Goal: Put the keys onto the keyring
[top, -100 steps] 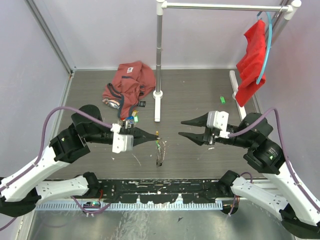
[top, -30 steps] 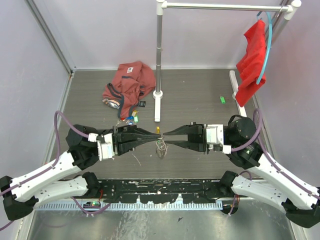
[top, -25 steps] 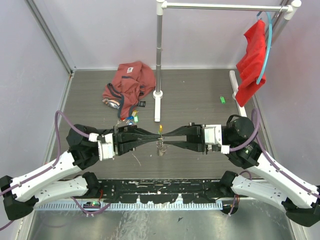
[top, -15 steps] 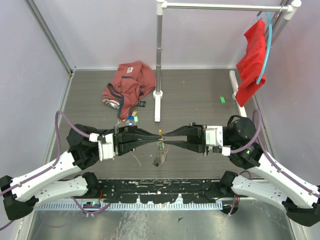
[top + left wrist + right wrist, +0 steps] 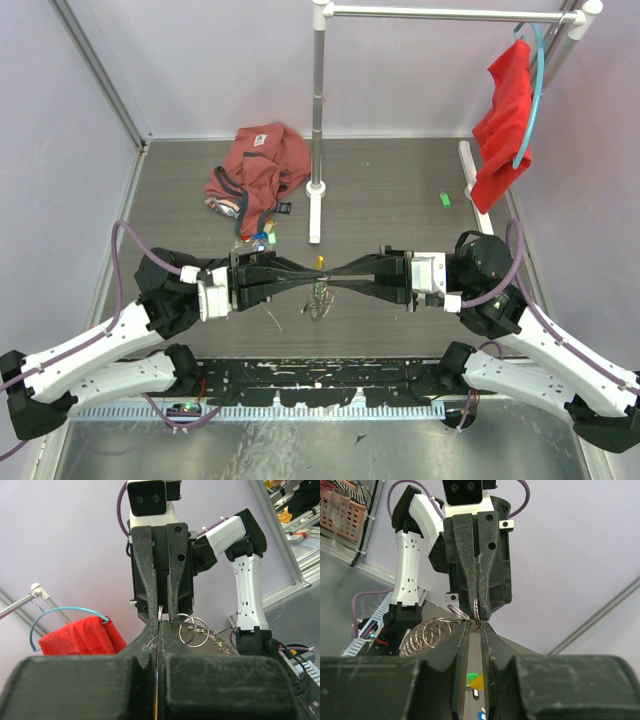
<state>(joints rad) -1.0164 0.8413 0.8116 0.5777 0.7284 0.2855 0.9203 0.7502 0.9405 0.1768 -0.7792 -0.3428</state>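
Hanging pinched in left gripper [image 5: 308,276] is the keyring [image 5: 319,298]

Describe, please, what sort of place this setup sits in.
Likely a robotics lab test cell: panel walls in an aluminium frame, left arm and right arm bolted to the table edge, and staged props: a clothes rack with a red cloth.

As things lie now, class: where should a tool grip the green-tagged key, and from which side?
The green-tagged key lies flat and alone on the table, so come straight down from above, probably closing across its narrower width; which end bears the tag is too small to tell.
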